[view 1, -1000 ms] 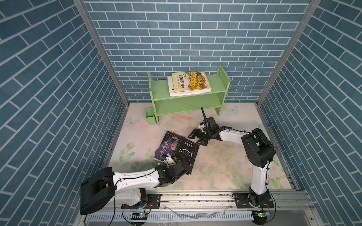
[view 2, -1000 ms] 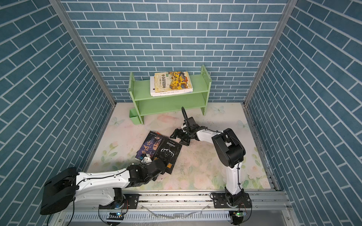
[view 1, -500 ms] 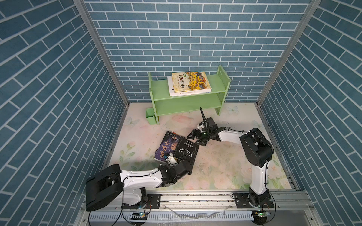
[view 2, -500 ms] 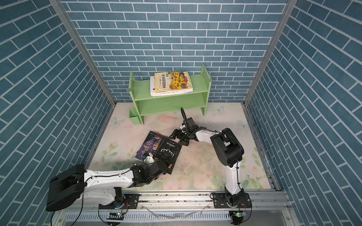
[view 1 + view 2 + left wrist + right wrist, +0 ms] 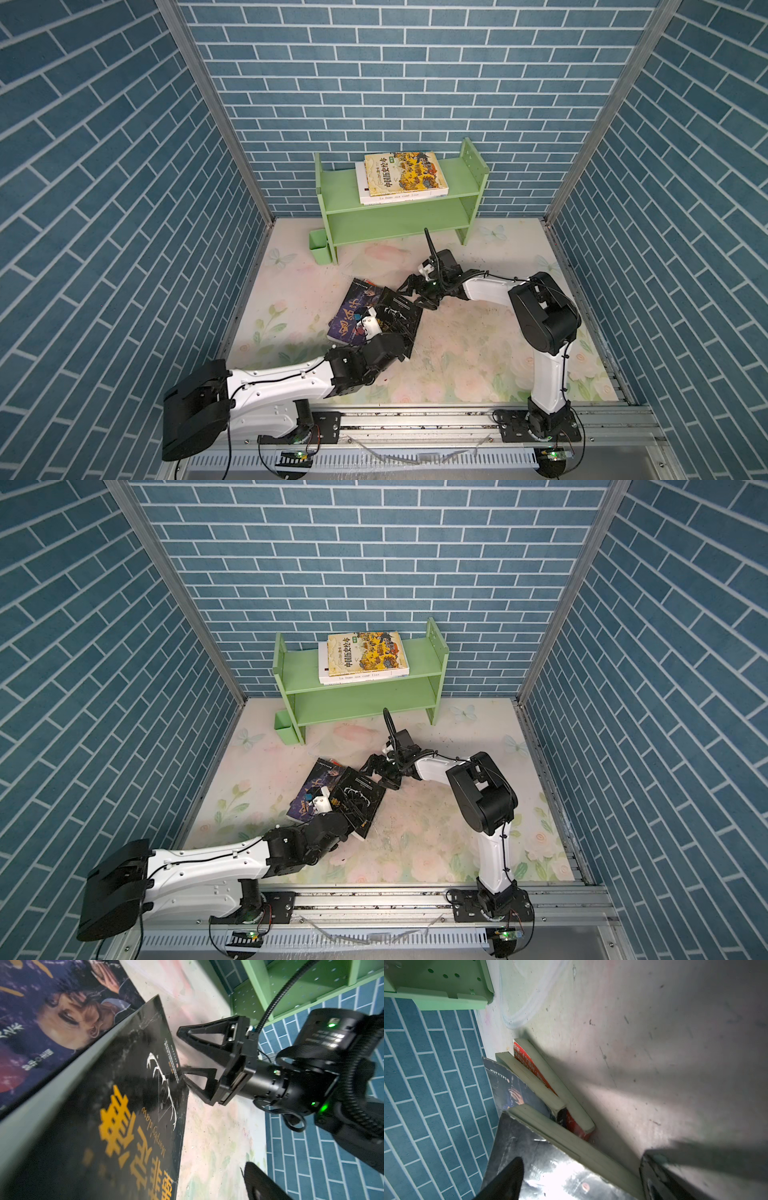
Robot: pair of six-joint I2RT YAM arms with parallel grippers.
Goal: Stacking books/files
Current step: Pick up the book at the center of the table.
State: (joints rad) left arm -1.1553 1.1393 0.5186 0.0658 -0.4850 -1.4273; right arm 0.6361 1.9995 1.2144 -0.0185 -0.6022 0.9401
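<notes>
Right gripper (image 5: pixel 180 1053): arm stretched low over the table (image 5: pixel 457 353), jaws spread about the black book's (image 5: pixel 395 316) far edge. Left gripper (image 5: pixel 401 336): raised at its near end, grip not discernible. The black book lies mid-table on the purple book (image 5: pixel 347 309) and red book (image 5: pixel 533 1067). A yellow book (image 5: pixel 405 172) tops the green shelf (image 5: pixel 340 191) at the back edge.

The red book (image 5: pixel 576 1127) lies mostly hidden under the purple book (image 5: pixel 508 1088) and the black book (image 5: pixel 550 1167).
</notes>
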